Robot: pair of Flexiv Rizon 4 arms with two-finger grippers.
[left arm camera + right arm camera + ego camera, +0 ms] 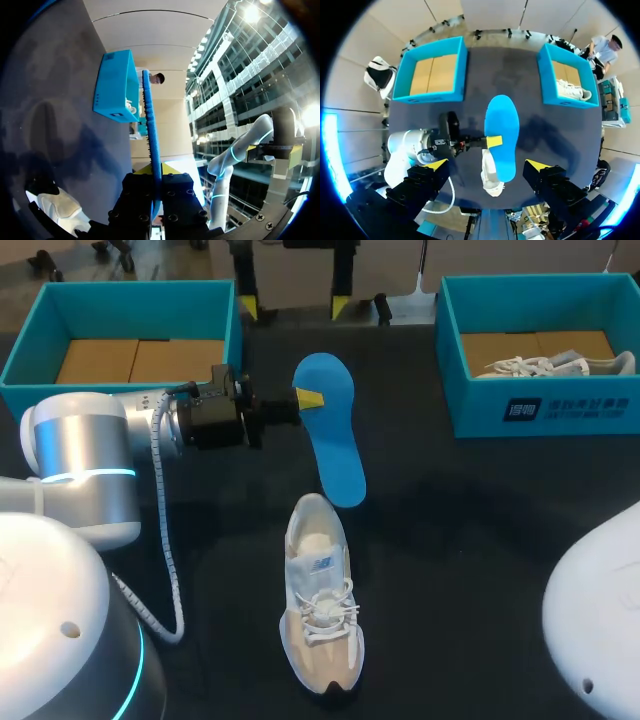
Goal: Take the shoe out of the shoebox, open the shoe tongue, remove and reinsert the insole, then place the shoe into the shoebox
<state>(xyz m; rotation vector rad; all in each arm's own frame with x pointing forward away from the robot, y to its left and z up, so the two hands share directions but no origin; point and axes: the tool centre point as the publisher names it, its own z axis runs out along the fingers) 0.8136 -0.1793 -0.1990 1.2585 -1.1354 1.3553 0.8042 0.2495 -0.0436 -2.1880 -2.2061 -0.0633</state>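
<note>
My left gripper (306,400) is shut on the edge of the blue insole (328,430) and holds it in the air above the black table, behind the shoe. In the left wrist view the insole (151,130) stands edge-on between the left gripper's (153,171) fingers. The white and beige shoe (321,600) lies on the table, toe toward me, with its mouth open (491,175). My right gripper (487,165) hangs open high above the table, looking down on the insole (502,135) and the shoe. Nothing is between its fingers.
A teal shoebox (35,350) with a bare cardboard floor stands at the back left. A second teal shoebox (520,405) at the back right holds another pale shoe (560,365). My right arm's white body (600,620) fills the front right corner.
</note>
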